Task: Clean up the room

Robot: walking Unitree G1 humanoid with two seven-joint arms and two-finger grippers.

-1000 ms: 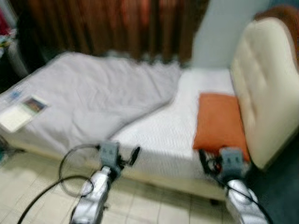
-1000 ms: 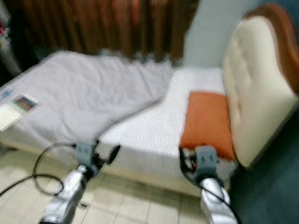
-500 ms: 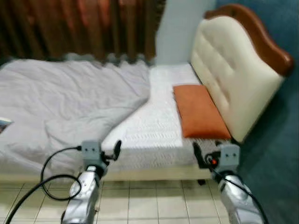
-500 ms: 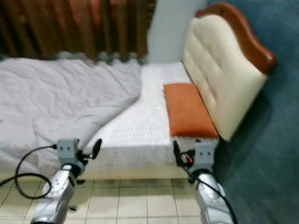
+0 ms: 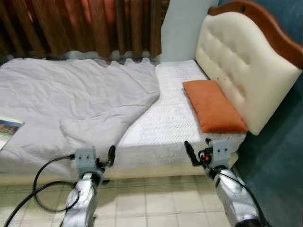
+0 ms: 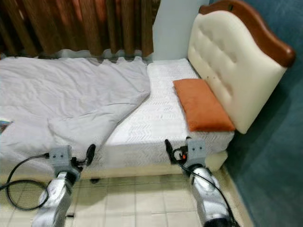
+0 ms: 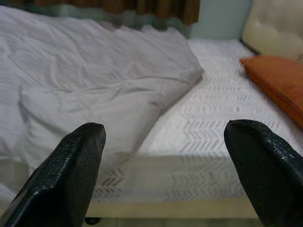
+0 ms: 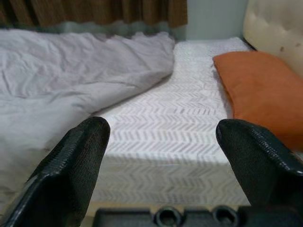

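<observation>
Approach step, robot facing bed (image 5: 170,127). Left hand (image 7: 163,165) and right hand (image 8: 161,165) both spread, empty, near bed edge. Rumpled blanket (image 5: 80,99) covers left side; pillow (image 5: 213,106) against headboard. Next: reach blanket edge, grip.

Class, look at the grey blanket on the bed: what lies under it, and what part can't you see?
Under the grey blanket lies the white patterned sheet, bare beside the orange pillow. A booklet rests on top. How far the sheet runs beneath is covered.

We see a bed (image 6: 156,118) with a rumpled grey blanket (image 6: 71,101) at 10 o'clock and an orange pillow (image 6: 201,104) at 2, against the cream headboard (image 6: 232,66). Our left end effector (image 6: 90,153) and right end effector (image 6: 169,146) hang over tiled floor (image 6: 137,201).
</observation>
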